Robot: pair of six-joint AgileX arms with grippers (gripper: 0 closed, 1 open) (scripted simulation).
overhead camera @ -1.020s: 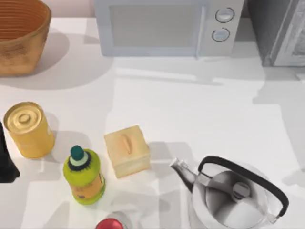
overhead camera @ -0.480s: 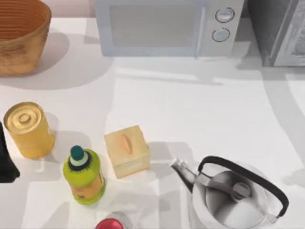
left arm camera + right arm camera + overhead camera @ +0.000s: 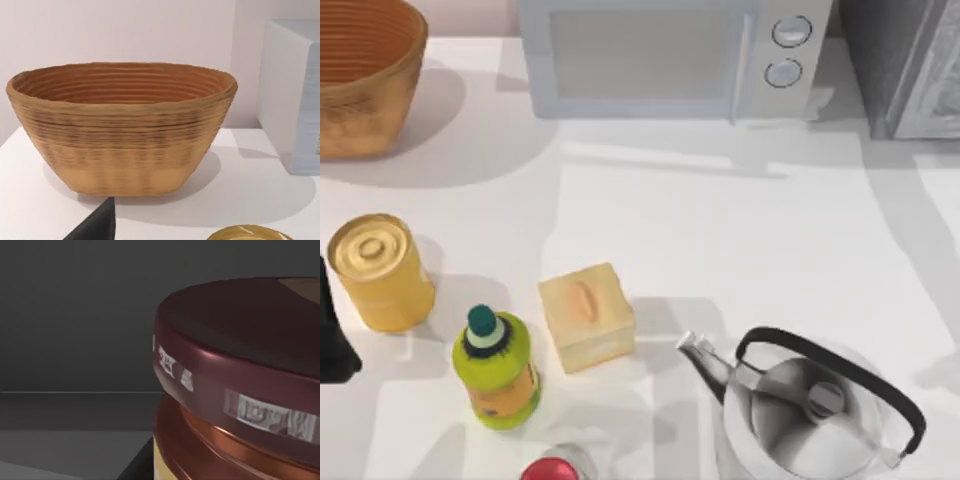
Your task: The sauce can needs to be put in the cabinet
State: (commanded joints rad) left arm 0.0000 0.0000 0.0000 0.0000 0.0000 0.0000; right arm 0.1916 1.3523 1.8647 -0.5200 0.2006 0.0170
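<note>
The sauce can (image 3: 240, 390), with its dark maroon lid and an orange band under it, looms very close in the right wrist view. My right gripper is shut on it, and one dark finger (image 3: 136, 466) shows beside the can's lower side. Behind the can lie the dark grey walls and floor of the cabinet (image 3: 75, 340). In the top view the cabinet (image 3: 905, 65) stands at the back right corner, partly cut off. My left arm (image 3: 332, 335) is parked at the table's left edge, beside the yellow can.
A white microwave (image 3: 670, 55) stands at the back, with a woven basket (image 3: 365, 70) at the back left. A yellow can (image 3: 380, 272), a green bottle (image 3: 497, 368), a tan box (image 3: 586, 316) and a steel kettle (image 3: 815, 405) crowd the front. A red-topped thing (image 3: 550, 470) sits at the front edge.
Shadows on the right side of the table have shifted toward the cabinet. Nothing on the table has moved, and the left arm is still.
</note>
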